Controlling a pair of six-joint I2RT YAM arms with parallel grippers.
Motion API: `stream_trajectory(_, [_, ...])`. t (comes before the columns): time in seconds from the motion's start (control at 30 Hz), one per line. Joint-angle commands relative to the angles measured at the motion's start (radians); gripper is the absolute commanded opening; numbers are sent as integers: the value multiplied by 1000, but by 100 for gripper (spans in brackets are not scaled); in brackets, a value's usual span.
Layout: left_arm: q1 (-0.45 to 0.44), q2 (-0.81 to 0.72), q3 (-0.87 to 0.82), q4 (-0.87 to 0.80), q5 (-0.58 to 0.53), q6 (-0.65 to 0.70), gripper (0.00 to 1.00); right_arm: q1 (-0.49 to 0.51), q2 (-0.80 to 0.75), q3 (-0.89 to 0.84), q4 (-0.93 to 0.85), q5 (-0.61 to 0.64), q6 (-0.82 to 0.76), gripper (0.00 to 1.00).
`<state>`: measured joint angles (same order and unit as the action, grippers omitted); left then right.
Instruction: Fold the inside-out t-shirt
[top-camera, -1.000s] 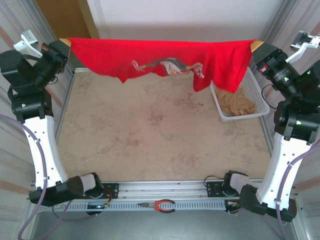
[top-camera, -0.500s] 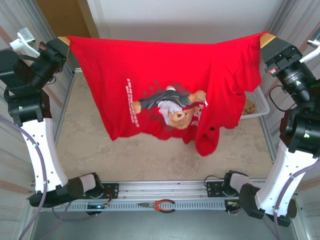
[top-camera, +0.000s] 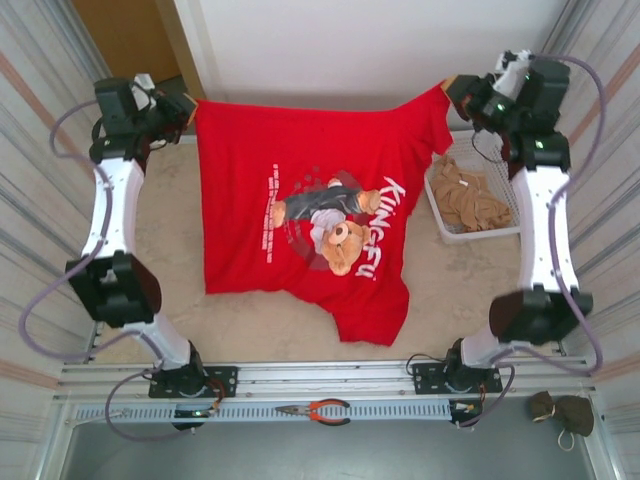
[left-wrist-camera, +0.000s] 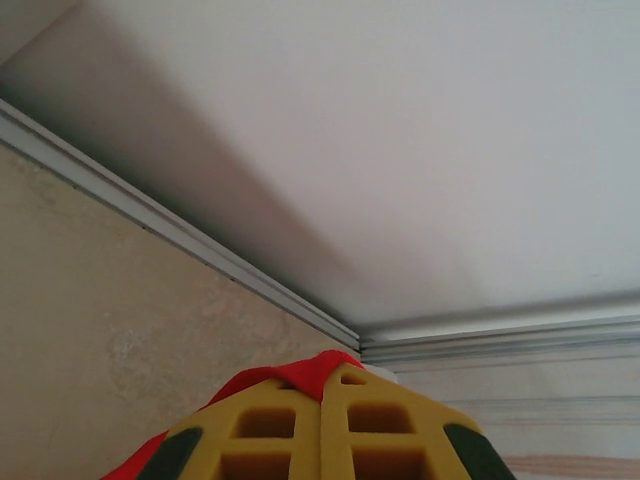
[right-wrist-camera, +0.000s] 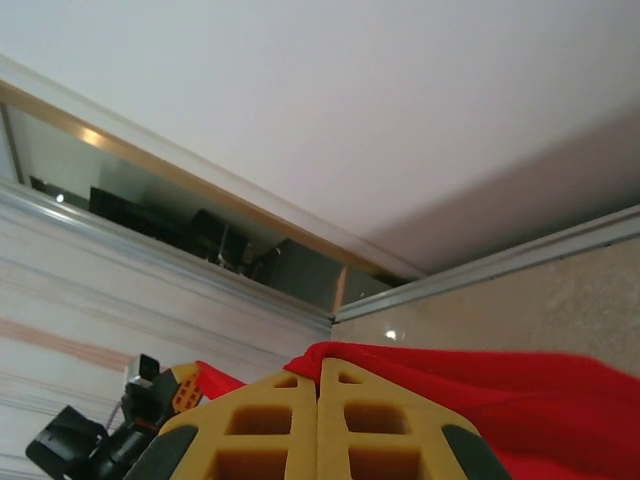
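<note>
I have my left gripper (left-wrist-camera: 322, 385) and right gripper (right-wrist-camera: 318, 375) each clamped on a far corner of the red t-shirt (top-camera: 250, 180), stretched between them, print side up.

A robotics lab cell: a stone-patterned counter (top-camera: 250, 300) enclosed by ribbed panels (top-camera: 40, 120), an aluminium rail (top-camera: 330, 378) bearing the cabled left arm (top-camera: 112, 215) and right arm (top-camera: 545, 230), pliers (top-camera: 318, 409) beside it.

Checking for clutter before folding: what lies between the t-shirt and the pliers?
Top view: bare table below the t-shirt's hem, then a metal rail before the pliers.
</note>
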<state>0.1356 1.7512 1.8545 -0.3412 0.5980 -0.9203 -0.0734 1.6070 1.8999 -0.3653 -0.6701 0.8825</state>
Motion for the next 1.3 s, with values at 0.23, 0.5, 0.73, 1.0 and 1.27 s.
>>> stream_trajectory(0.23, [-19,136,622,-131,-94,34,0,7,335,811,-60,-10,114,0])
stream_trajectory(0.5, [5,-193,-137,97,-38,54,0,72,-117,-145,146,34,-30,0])
stream_trajectory(0.73, [18,-570,-890,156,-46,75,0,241,-478,-932,209,172,-73,0])
stream_trajectory(1.0, [113,-716,-1336,117,-32,38,0,359,-744,-1347,47,361,-78,0])
stream_trajectory(1.27, [171,-823,-1438,-12,-41,80,0,363,-1010,-1479,-196,395,-33,0])
